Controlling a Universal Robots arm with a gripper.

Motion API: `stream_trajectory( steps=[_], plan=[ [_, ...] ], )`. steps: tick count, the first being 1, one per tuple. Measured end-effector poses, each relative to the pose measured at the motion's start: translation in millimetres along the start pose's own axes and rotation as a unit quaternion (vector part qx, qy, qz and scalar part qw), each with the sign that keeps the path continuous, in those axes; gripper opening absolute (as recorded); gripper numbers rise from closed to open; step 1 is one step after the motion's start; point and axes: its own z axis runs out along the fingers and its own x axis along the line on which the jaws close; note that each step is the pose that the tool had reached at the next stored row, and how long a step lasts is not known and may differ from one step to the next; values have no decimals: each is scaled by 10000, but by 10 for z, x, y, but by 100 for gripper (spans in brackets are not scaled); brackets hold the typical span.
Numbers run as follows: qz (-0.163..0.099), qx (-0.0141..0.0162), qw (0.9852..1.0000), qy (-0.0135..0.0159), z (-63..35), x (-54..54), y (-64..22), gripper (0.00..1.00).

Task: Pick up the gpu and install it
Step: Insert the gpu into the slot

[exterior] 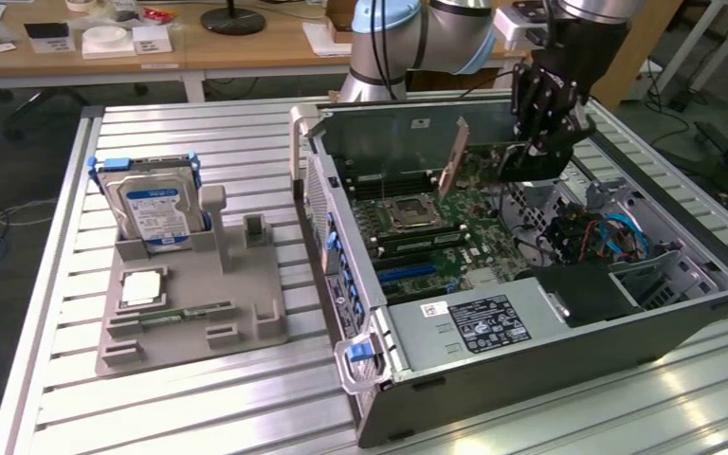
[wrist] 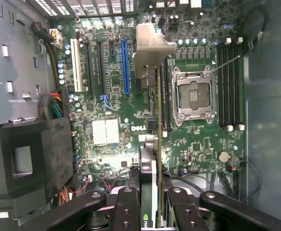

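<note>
We see the fingers (wrist: pixel 126 208) clamped on the gpu (wrist: pixel 149 166), held edge-on over the motherboard (wrist: pixel 107 96) at lower centre frame.

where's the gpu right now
The gpu is clamped in the gripper inside the open computer case, standing on edge over the motherboard between the blue slot and the CPU socket.

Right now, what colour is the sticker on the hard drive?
Blue and white sticker; best in the exterior view.
</note>
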Motion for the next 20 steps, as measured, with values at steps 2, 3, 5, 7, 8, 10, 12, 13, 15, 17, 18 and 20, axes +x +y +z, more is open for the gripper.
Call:
stream_trajectory(
  steps=[2,3,5,7,8,10,12,13,15,17,18,20],
  plan=[
    [-1,0,10000,1,2,0,0,27],
    [0,0,10000,1,2,0,0,27],
    [-1,0,10000,0,3,0,0,27],
    [0,0,10000,0,3,0,0,27],
    [0,0,10000,0,3,0,0,27],
    [-1,0,10000,-1,13,0,1,27],
    [-1,0,10000,1,18,1,1,27],
    [-1,0,10000,1,18,1,1,27],
    [0,0,10000,1,19,1,2,27],
    [0,0,10000,0,19,1,1,27],
    [-1,0,10000,0,19,1,1,27],
    [0,0,10000,-1,25,0,1,27]
  ],
)
